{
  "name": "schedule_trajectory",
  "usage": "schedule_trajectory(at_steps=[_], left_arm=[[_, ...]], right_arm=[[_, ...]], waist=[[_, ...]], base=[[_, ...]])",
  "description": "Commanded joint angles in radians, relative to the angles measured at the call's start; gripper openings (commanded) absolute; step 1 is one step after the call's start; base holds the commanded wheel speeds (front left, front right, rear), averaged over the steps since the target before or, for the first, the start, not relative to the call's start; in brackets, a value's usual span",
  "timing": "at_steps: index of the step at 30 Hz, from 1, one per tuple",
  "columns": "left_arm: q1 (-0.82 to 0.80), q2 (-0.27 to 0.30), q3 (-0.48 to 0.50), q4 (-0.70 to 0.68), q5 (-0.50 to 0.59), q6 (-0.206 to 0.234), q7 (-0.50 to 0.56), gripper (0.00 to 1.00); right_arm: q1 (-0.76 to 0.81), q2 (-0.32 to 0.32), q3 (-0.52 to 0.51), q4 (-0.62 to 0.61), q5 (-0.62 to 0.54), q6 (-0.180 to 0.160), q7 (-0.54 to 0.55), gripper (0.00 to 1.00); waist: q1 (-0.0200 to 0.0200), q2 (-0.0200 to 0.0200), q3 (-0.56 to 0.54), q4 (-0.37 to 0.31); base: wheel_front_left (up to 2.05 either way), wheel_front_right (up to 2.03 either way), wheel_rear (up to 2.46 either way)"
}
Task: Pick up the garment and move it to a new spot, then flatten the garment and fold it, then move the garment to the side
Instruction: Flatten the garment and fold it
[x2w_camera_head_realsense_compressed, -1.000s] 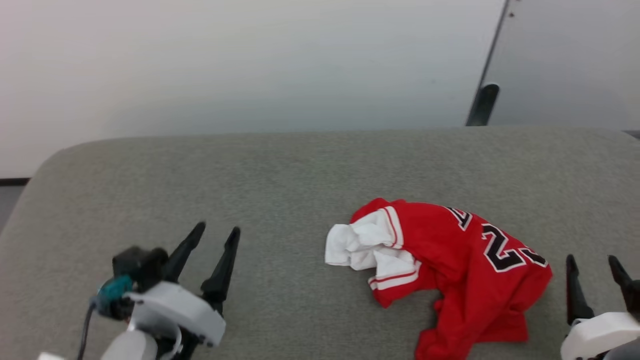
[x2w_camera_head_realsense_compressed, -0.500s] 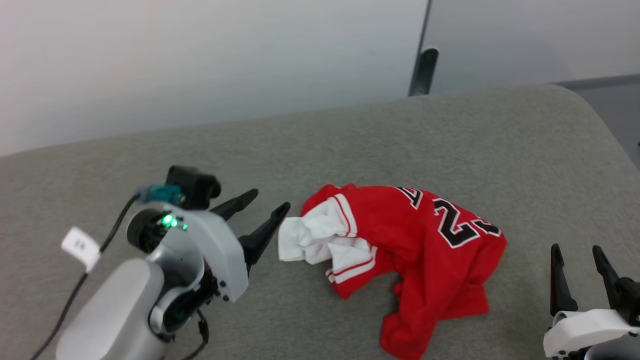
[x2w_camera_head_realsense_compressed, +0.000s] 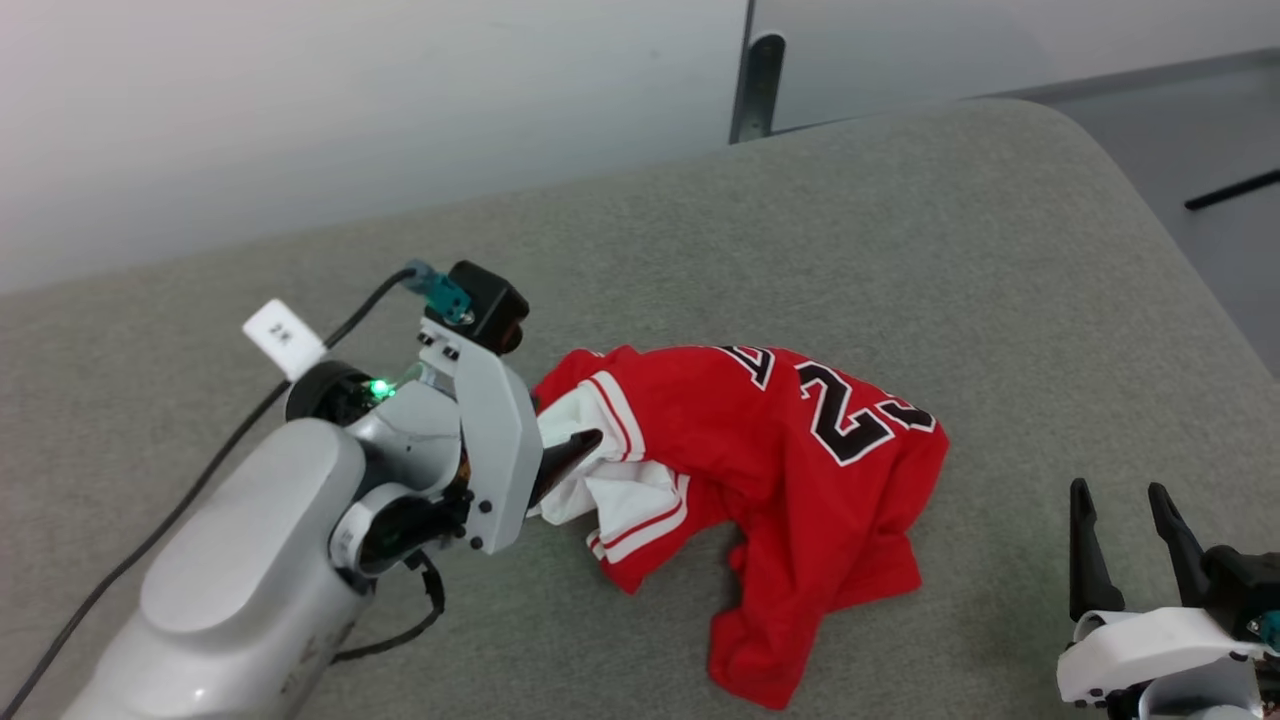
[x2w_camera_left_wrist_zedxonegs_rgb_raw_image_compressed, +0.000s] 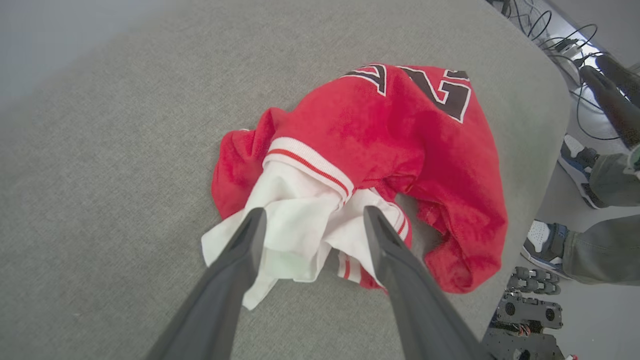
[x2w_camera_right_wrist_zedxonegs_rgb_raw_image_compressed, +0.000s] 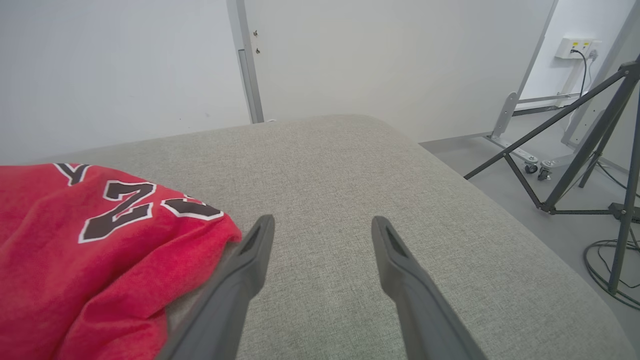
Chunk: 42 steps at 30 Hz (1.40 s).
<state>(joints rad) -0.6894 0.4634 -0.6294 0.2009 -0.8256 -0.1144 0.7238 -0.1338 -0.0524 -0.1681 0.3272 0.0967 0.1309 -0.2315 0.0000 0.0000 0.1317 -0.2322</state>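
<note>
1. Two grippers stand with jaws spread wide and empty. The left gripper (x2w_camera_left_wrist_zedxonegs_rgb_raw_image_compressed: 314, 214) straddles the white sleeve (x2w_camera_head_realsense_compressed: 630, 495), and the right gripper (x2w_camera_head_realsense_compressed: 1118, 490) waits over bare cushion, apart from the cloth.
2. The garment (x2w_camera_head_realsense_compressed: 800, 470) lies crumpled on the grey cushion (x2w_camera_head_realsense_compressed: 900, 250). Its long axis runs from the sleeve bunch at the left gripper across to the "23" (x2w_camera_head_realsense_compressed: 850, 425) on the robot's right, and a red tail trails toward the near edge.
3. The left arm is plainly the nearer. The sleeve sits straight ahead between its fingers, so closing there looks like the coming pick.
4. In the head view the left wrist housing covers one finger and the sleeve's edge. I cannot tell whether the tips press the cloth or hover just above it. Collar and hem are lost in the folds.
</note>
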Motion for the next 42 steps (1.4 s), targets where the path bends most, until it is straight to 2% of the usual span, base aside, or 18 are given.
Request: schedule_trajectory(at_steps=[1,15,16,17,18,19,20,30,36,42], left_arm=[[-0.019,-0.006,-0.014,0.019,0.012,0.002,0.016,1.00],[-0.071,-0.021,-0.061,0.170,0.025,0.009,0.087,1.00],[-0.072,-0.025,-0.062,0.180,0.021,0.012,0.094,0.89],[-0.073,-0.026,-0.065,0.189,0.019,0.014,0.103,0.62],[-0.076,-0.027,-0.070,0.196,0.023,0.014,0.109,0.44],[-0.078,-0.029,-0.071,0.205,0.021,0.017,0.116,0.36],[-0.079,-0.034,-0.068,0.215,0.011,0.019,0.122,0.00],[-0.158,-0.032,-0.057,0.212,0.000,0.023,0.169,0.00],[-0.228,-0.042,-0.075,0.195,0.031,0.006,0.144,0.00],[-0.303,-0.064,-0.118,0.213,0.063,-0.011,0.100,0.00]], right_arm=[[-0.012,0.003,0.003,0.010,0.007,0.000,-0.008,1.00],[-0.040,0.003,0.011,0.061,0.036,0.000,-0.029,1.00],[-0.042,0.003,0.010,0.063,0.037,0.000,-0.030,1.00],[-0.043,0.003,0.010,0.064,0.040,0.000,-0.031,1.00],[-0.044,0.003,0.011,0.065,0.041,0.000,-0.032,1.00],[-0.044,0.003,0.010,0.066,0.042,0.000,-0.031,1.00],[-0.043,0.003,0.011,0.068,0.043,0.000,-0.031,1.00],[-0.050,0.003,0.014,0.075,0.048,0.000,-0.034,1.00],[-0.057,0.003,0.030,0.084,0.053,0.000,-0.035,1.00],[-0.063,0.003,0.059,0.090,0.072,0.000,-0.035,1.00]], waist=[[0.0000,0.0000,0.018,-0.023],[0.0000,0.0000,0.039,-0.055],[0.0000,0.0000,0.039,-0.055],[0.0000,0.0000,0.040,-0.055],[0.0000,0.0000,0.041,-0.055],[0.0000,0.0000,0.042,-0.054],[0.0000,0.0000,0.043,-0.053],[0.0000,0.0000,0.044,-0.050],[0.0000,0.0000,0.041,-0.060],[0.0000,0.0000,0.045,-0.100]], base=[[0.00,0.00,0.00],[0.00,0.00,0.00],[0.00,0.00,0.00],[0.00,0.00,0.00],[0.00,0.00,0.00],[0.00,0.00,0.00],[0.00,0.00,0.00],[0.00,0.00,0.00],[0.00,0.00,0.00],[0.00,0.00,0.00]])
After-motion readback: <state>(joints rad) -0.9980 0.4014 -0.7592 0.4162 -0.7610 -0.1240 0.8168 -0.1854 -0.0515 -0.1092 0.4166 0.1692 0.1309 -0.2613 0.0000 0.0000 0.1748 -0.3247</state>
